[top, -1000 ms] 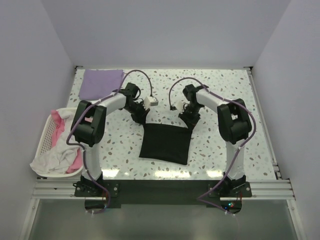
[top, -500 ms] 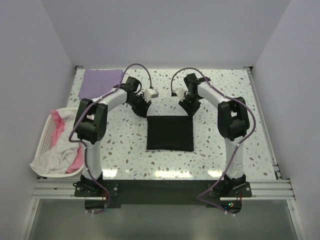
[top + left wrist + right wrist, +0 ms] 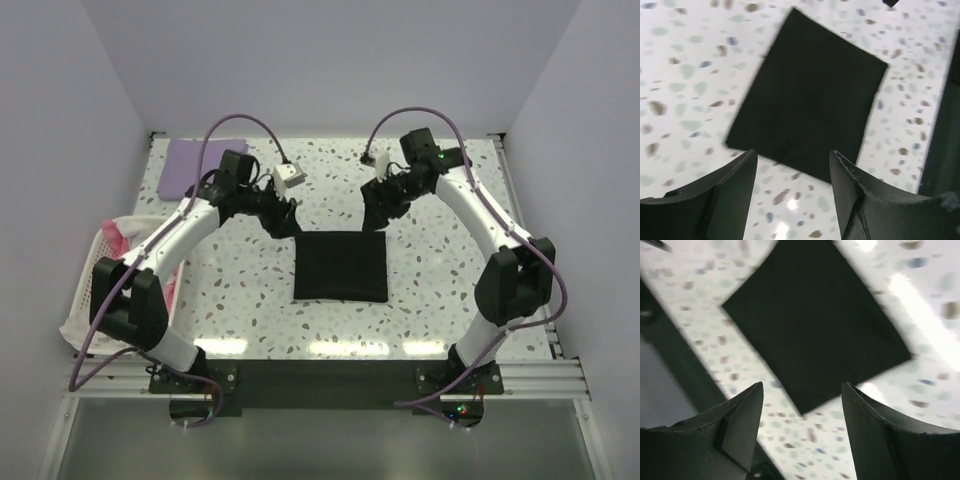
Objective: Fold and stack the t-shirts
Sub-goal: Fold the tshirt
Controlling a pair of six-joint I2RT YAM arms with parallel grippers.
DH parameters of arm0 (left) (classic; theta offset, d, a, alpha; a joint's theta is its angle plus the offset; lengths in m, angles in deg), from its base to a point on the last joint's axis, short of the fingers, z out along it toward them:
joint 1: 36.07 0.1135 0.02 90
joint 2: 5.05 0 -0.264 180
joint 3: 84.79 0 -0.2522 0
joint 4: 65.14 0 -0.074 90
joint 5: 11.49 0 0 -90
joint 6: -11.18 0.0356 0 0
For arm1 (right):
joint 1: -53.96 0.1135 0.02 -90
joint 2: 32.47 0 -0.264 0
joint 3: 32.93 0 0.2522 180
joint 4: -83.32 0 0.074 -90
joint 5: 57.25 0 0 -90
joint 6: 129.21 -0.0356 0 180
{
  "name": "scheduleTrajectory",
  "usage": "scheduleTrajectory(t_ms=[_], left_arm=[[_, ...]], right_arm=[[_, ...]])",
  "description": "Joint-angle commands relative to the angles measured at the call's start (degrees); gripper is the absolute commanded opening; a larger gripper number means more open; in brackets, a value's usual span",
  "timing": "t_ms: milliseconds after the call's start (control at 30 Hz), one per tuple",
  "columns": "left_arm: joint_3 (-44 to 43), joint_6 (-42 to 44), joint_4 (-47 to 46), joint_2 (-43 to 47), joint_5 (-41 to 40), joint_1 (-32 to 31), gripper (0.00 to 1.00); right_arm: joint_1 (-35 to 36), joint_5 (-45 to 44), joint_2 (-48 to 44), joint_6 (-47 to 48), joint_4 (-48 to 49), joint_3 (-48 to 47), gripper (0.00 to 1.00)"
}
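the black t-shirt (image 3: 340,267) lies folded in a flat square at the middle of the counter (image 3: 440,290); the lavender t-shirt (image 3: 190,165) lies flat in the far left corner. the left pincer (image 3: 792,159) and right pincer (image 3: 802,389) hover by the black one's far edge, both wide, holding nothing.

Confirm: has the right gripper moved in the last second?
Yes. The right gripper has backed off the black shirt's far right corner toward the table's far edge, jaws now open.
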Motion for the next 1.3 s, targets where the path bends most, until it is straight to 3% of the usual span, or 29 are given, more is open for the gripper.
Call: scheduleTrajectory(t_ms=[0,67,133,200,367,700,900,1033,1267], left_arm=[[9.49,-9.62,-0.53,0.56,15.14,-4.25,0.64],[12.15,-13.5,-3.77,0.04,21.56,-8.72,0.62],[16.19,-21.02,-8.17,-0.58,26.47,-11.11,0.61],[19.96,-28.86,-16.95,-0.76,27.02,-13.14,0.6],[21.83,-34.6,-25.14,-5.32,27.38,-13.84,0.58],[18.14,-28.66,-21.12,-19.9,23.95,-13.58,0.56],[19.98,-25.21,-18.74,-28.16,23.59,-9.11,0.54],[20.95,-22.05,-17.16,-30.64,24.21,-7.17,0.53],[22.89,-17.05,-14.44,-29.85,24.13,-5.85,0.53]], right_arm=[[0.41,21.64,-3.44,-11.85,1.37,9.89,0.66],[1.11,30.59,-5.1,-21.92,9.51,18.13,0.64],[2.96,33.09,-5.64,-26.45,13.76,21.77,0.58],[4.88,34.24,-6.08,-30.24,18.07,25.47,0.53],[7.0,33.98,-3.54,-33.06,23.18,30.04,0.45],[5.08,31.34,8.32,-28.41,23.09,31.89,0.41],[2.01,30.02,14.21,-23.14,22.14,33.65,0.36],[-0.2,29.85,17.2,-14.45,17.48,34.61,0.34],[-3.36,30.37,17.83,-10.65,15.72,35.94,0.33]])
